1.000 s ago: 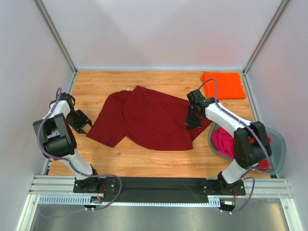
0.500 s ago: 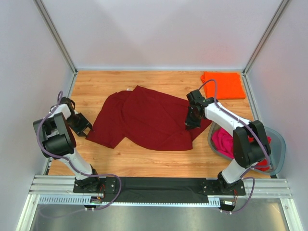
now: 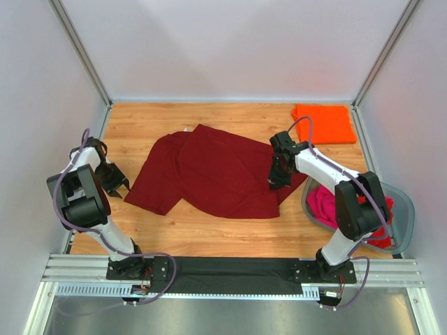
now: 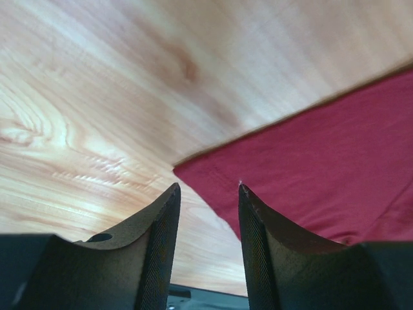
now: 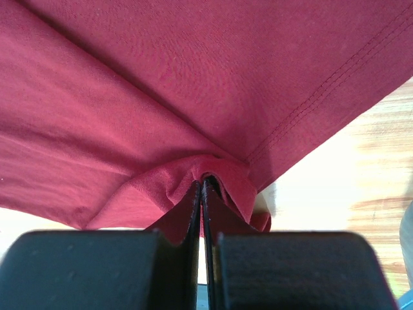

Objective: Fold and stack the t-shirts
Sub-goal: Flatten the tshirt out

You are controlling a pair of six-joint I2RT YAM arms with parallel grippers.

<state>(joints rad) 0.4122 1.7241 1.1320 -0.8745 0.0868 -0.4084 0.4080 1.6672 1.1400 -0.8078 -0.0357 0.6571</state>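
A dark maroon t-shirt (image 3: pixel 216 171) lies spread and rumpled across the middle of the wooden table (image 3: pixel 209 227). My right gripper (image 3: pixel 277 178) is shut on a pinched fold of this shirt (image 5: pixel 213 174) at its right edge. My left gripper (image 3: pixel 117 183) is open and empty, just left of the shirt's left corner (image 4: pixel 193 169). A folded bright orange t-shirt (image 3: pixel 323 123) lies at the back right corner. A magenta-pink t-shirt (image 3: pixel 327 206) and a red one (image 3: pixel 379 239) lie in the grey tub (image 3: pixel 407 216).
The grey translucent tub stands at the right edge, close behind my right arm. White walls and metal posts enclose the table on three sides. A black rail (image 3: pixel 230 269) with the arm bases runs along the near edge.
My left gripper has drawn a little toward the near edge and turned downward beside the shirt's left corner. My right gripper holds its place on the shirt.
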